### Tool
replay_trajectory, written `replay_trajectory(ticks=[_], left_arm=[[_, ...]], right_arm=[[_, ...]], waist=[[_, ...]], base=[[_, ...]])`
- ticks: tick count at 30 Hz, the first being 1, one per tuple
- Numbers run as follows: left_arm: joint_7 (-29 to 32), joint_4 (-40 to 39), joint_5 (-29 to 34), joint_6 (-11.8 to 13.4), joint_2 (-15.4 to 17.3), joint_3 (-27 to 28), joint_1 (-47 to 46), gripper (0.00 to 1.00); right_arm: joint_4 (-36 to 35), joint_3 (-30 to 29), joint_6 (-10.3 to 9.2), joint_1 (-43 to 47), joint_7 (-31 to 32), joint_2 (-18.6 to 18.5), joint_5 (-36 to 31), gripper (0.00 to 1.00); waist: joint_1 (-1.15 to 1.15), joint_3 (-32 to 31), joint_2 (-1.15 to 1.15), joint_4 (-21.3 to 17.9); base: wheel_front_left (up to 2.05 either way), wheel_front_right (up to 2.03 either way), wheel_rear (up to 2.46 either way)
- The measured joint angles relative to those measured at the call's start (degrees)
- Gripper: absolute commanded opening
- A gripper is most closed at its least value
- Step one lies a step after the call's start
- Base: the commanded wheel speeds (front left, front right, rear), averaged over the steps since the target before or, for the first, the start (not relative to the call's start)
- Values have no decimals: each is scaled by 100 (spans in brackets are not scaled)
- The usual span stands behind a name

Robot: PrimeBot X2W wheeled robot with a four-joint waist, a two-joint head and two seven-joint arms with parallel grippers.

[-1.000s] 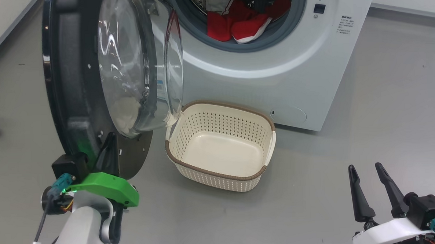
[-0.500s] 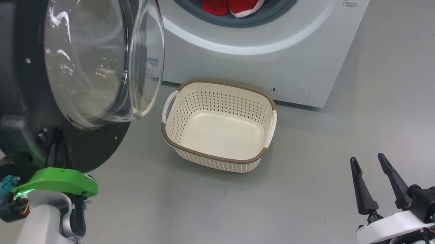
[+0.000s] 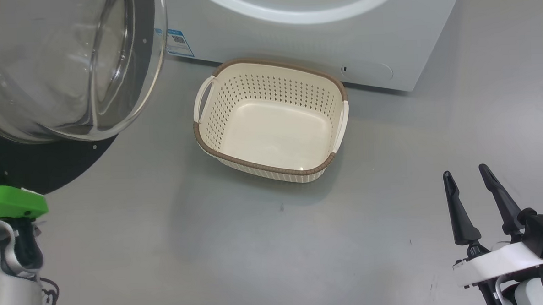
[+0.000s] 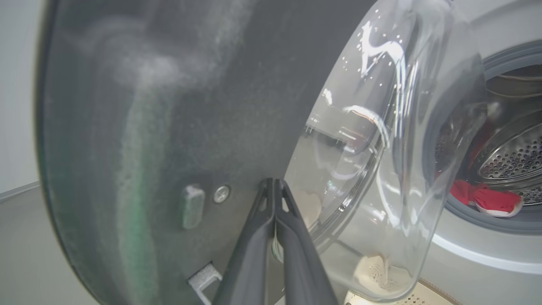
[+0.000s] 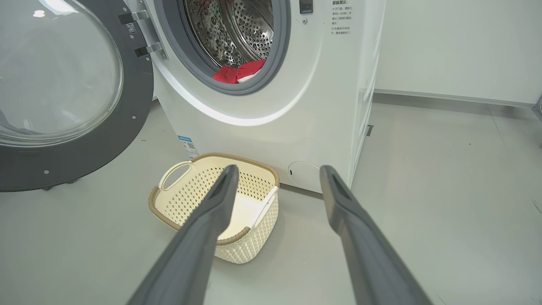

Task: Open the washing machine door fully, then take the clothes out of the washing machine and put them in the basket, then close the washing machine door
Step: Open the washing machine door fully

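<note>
Head view: the right gripper [image 3: 465,171] sits low at the right, fingers spread wide, holding nothing, pointing up over the floor [image 3: 211,247]. Left wrist view: the left gripper [image 4: 274,183] is clenched shut, tips at the dark inner face of the open washing machine door [image 4: 148,127]. The clothes [image 5: 239,73] lie inside the washing machine [image 5: 275,127], with the basket [image 3: 272,168] on the floor just before it.
</note>
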Motion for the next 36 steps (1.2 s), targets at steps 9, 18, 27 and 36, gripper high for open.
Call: replay_trajectory(ticks=[9,18,27,36], left_arm=[[-1,-70,-241,32,229,586,-248,0],[-44,41,-328,31,488,998,-424,0],[-45,254,-380,-63,621,1198,-636,0],[-45,434,-187,-205,501,1178,-698,0]], right_arm=[[-97,-20,0,-146,8,-172,-26,100],[-216,-121,0,-247,62,-334,-36,100],[-296,-179,0,-375,104,-457,-68,100],[-192,-167,0,-461,102,-422,-66,100]], waist=[[0,483,0,-17],[0,892,0,-24],[0,1198,0,-12],[0,1097,0,1]], base=[[0,0,0],[0,0,0],[0,0,0],[0,0,0]])
